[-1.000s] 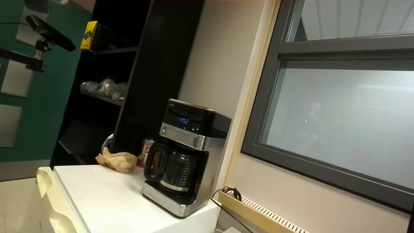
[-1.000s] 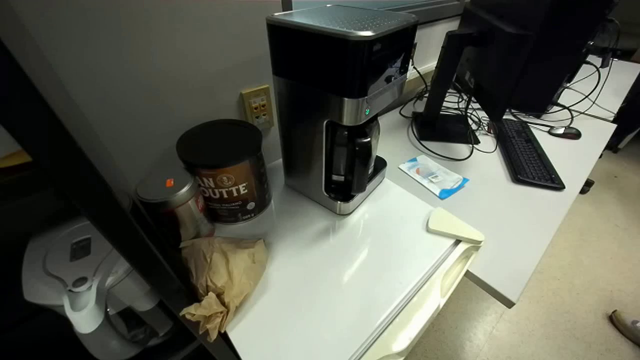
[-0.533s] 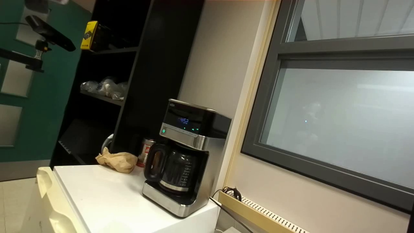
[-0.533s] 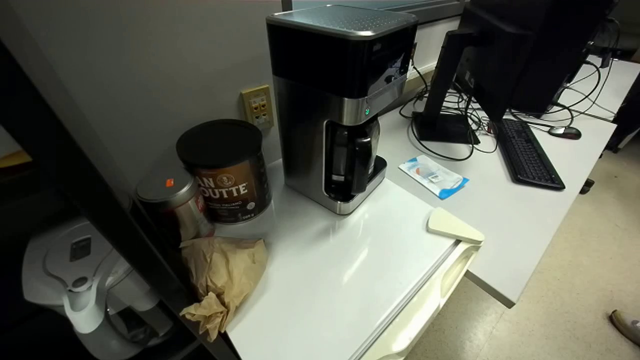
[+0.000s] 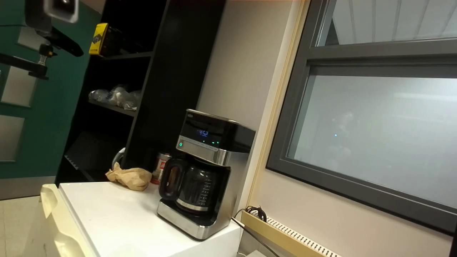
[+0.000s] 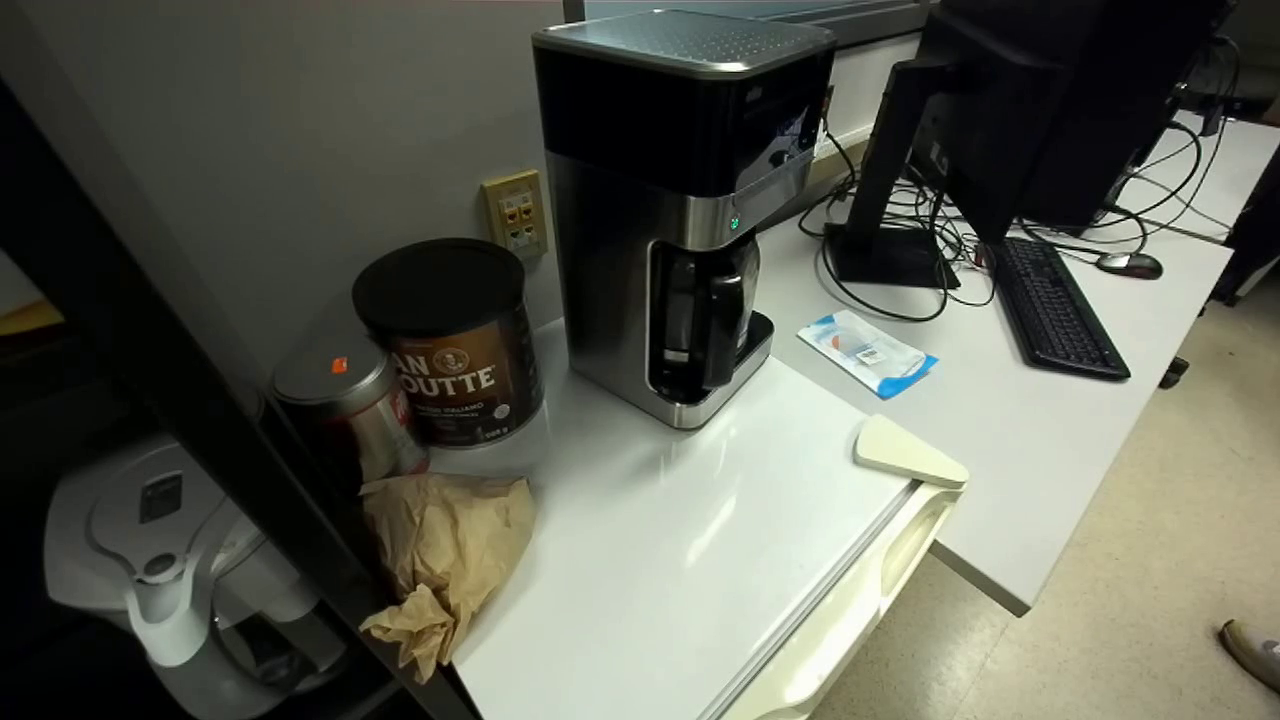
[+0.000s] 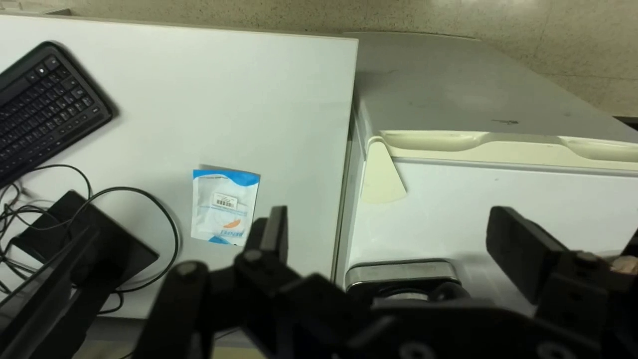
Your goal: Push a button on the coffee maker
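where the coffee maker [image 6: 665,215] stands, white surface [image 6: 660,560], dark shelves [image 5: 135,55]

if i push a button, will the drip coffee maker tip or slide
The drip coffee maker may rock if pushed high, being tall. Its base sits flat, so light presses probably won't tip it. It could slide on the glossy white top.

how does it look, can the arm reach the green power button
Probably yes: in both exterior views nothing stands before the power button, and the open fingers hold nothing, though not yet near it.
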